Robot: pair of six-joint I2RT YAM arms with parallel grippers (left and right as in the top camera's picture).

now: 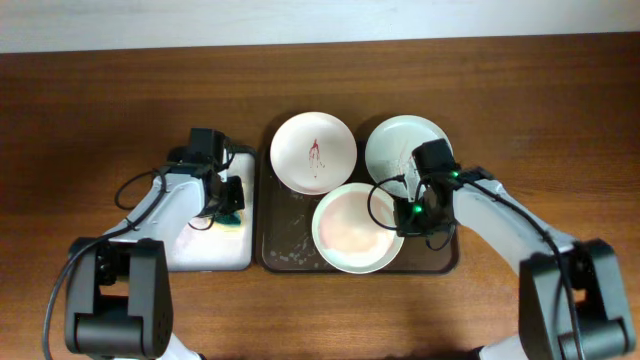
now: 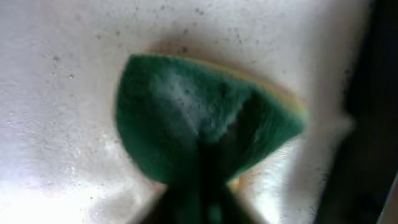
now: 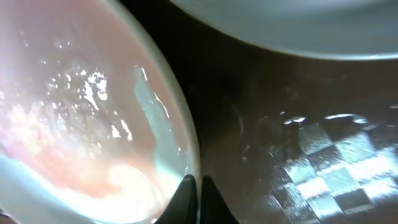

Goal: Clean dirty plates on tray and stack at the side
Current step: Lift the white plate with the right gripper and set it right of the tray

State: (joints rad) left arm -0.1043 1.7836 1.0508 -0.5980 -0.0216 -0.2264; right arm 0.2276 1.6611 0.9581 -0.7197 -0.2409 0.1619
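At its right rim, the front plate (image 1: pixel 350 228) touches the right tool (image 1: pixel 405 222).

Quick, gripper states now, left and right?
Left gripper: closed, pinching the green sponge.
Right gripper: closed on the rim of the wet pinkish plate.

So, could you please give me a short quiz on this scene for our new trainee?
1. True or false: the green sponge held by the left end effector is over the brown tray.
2. In the overhead view, which one shows a thin red streak? A) the upper-left plate B) the upper-right one C) the lower one
3. Fill in: the right end effector pinches the ___ of the wet pinkish plate.
Key: 1 false, it is over the white tray; 2 A; 3 rim.
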